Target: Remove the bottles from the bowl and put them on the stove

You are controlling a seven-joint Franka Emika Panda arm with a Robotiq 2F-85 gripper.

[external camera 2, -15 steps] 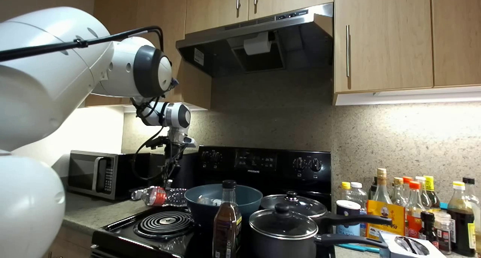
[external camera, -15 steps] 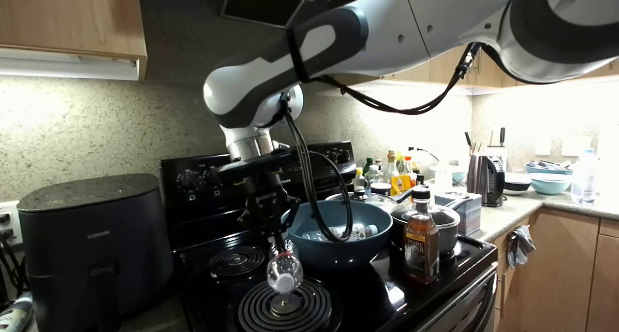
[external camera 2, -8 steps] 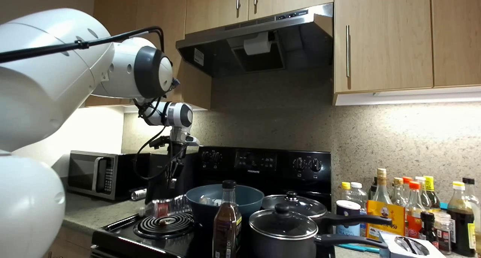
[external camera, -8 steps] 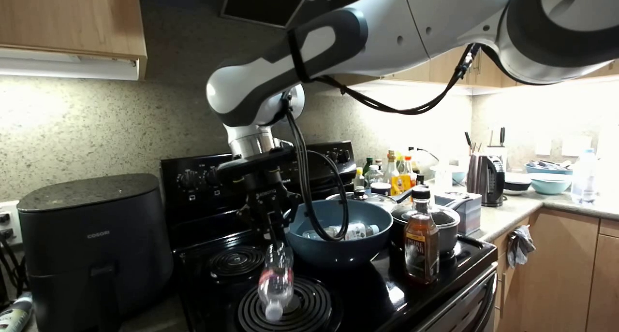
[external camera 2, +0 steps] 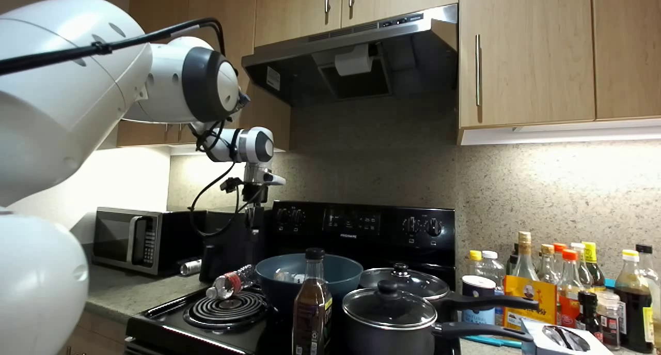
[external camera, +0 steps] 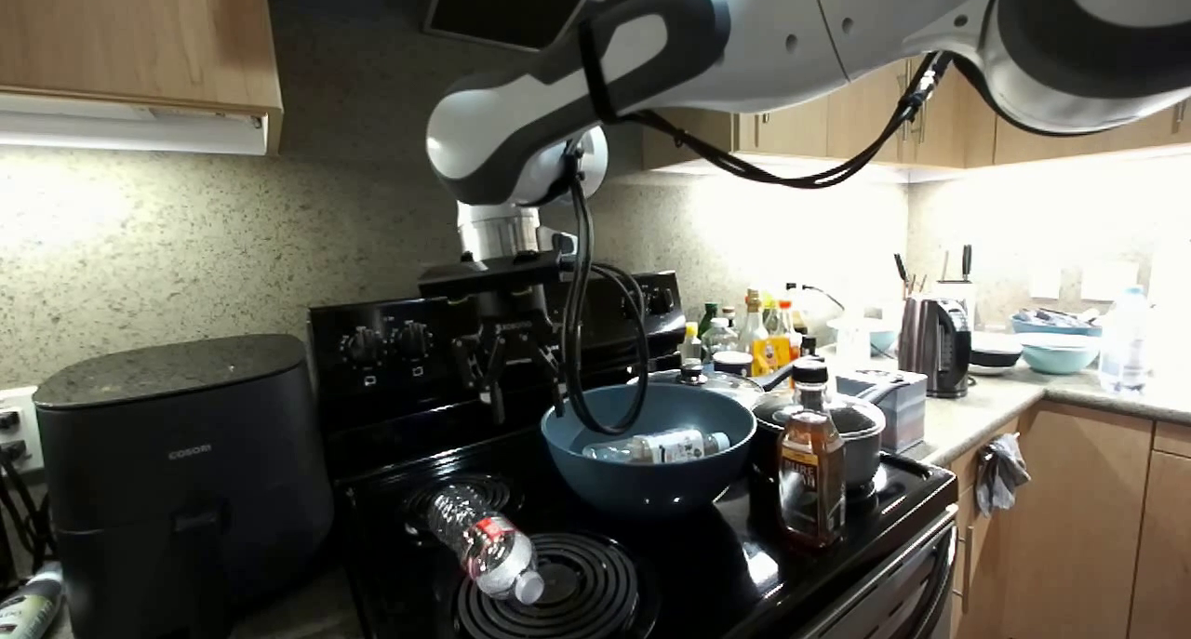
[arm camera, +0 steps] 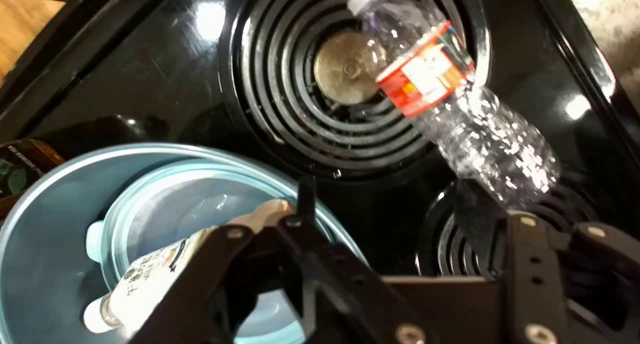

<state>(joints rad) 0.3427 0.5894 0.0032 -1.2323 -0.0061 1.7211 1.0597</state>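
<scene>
A clear bottle with a red label and white cap (external camera: pixel 484 544) lies on its side across the coil burners of the black stove (external camera: pixel 693 560). In the wrist view this bottle (arm camera: pixel 425 73) is at upper right. The deep blue bowl (external camera: pixel 642 490) stands on the stove, holding another bottle (external camera: pixel 675 445) with a white label and white cap. Part of that bottle (arm camera: pixel 150 289) is hidden behind a finger in the wrist view. My gripper (external camera: pixel 528 411) hangs above the stove, left of the bowl in that exterior view. Its jaws are apart with nothing between them (arm camera: pixel 387 196).
An amber syrup bottle (external camera: pixel 811 472) and a lidded pot (external camera 2: pixel 390 324) stand beside the bowl. A black air fryer (external camera: pixel 186 472) flanks the stove. Several condiment bottles (external camera 2: pixel 568 277) line the counter. Inside the bowl lies a pale-blue round piece (arm camera: pixel 115 209).
My gripper has let go of the red-labelled bottle. The bottle has dropped onto the burners and swung round. The arm has risen clear of it and shifted slightly right in both exterior views.
</scene>
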